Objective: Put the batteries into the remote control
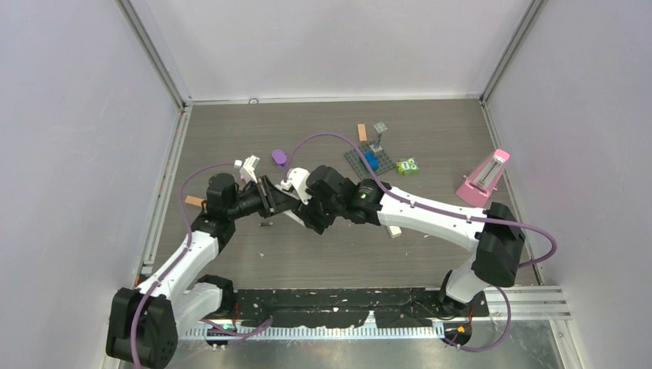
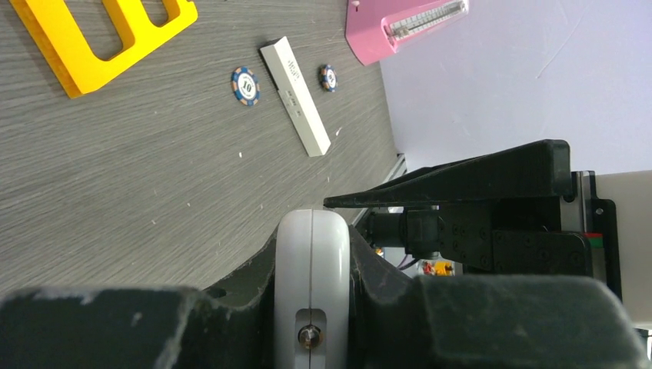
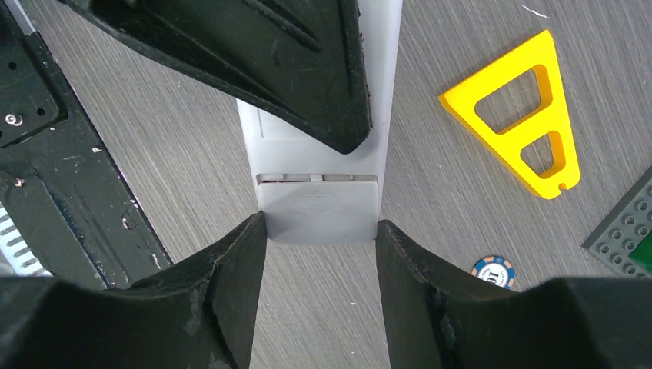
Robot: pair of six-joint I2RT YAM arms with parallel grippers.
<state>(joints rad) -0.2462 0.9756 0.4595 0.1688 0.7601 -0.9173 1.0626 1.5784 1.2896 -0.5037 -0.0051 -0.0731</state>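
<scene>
The white remote control [image 3: 317,207] hangs above the table between both grippers. My left gripper [image 2: 311,261] is shut on its body [image 2: 311,231], seen edge-on between the jaws. My right gripper [image 3: 319,231] is shut on its end, both fingertips [image 3: 246,238] touching the sides just below the battery cover's seam. In the top view the grippers meet at mid-table, left [image 1: 269,198] and right [image 1: 296,201], and hide most of the remote. A tiny dark piece [image 1: 267,224] lies on the table below them; I cannot tell whether it is a battery. No other battery shows.
A yellow frame [image 3: 519,115], a poker chip [image 3: 492,270] and a grey baseplate [image 1: 369,160] lie beside the grippers. A white stick [image 2: 296,96] and pink metronome [image 1: 484,178] sit right. An orange stick [image 1: 361,131] and purple piece [image 1: 279,157] lie farther back.
</scene>
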